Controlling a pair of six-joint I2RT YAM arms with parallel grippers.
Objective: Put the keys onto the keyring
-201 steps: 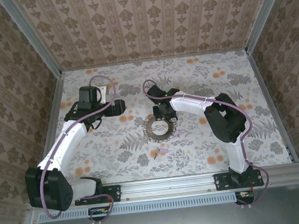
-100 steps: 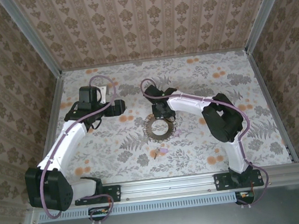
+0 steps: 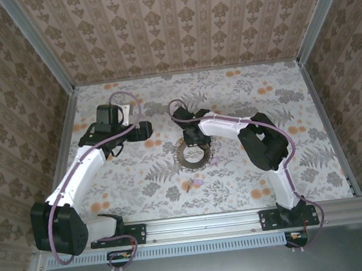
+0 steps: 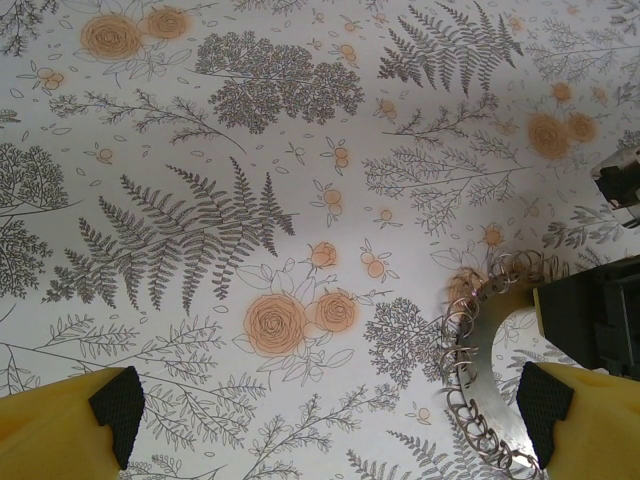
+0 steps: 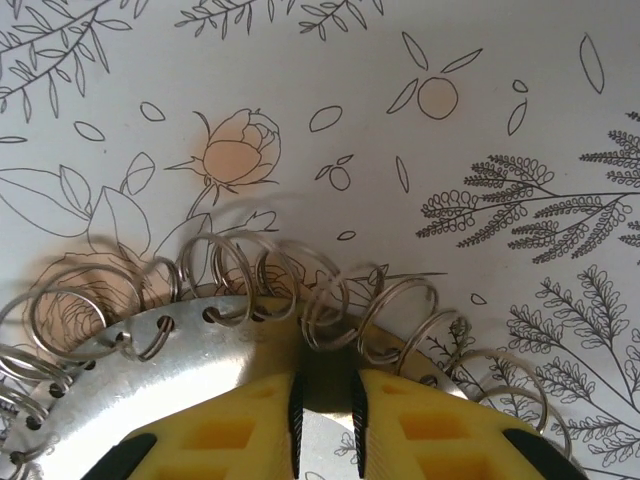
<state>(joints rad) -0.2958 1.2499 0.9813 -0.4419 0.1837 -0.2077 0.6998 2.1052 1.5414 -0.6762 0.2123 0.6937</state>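
Top external view, reading left to right: my left claw hangs wide open over the flower-printed counter, left of centre. At centre lies the keyring, with my right claw at its far edge. The keys, small pale purple and tan pieces, sit apart on its near side. Right wrist view shows the ring as a flat, dull metal plate punched with holes, each carrying a springy wire loop. My yellow fingers stand a thin slit apart over it; I cannot tell whether they grip. I'd pin the plate flat, since smooth metal likely slides on this sheet, then feed a key into one loop's split.
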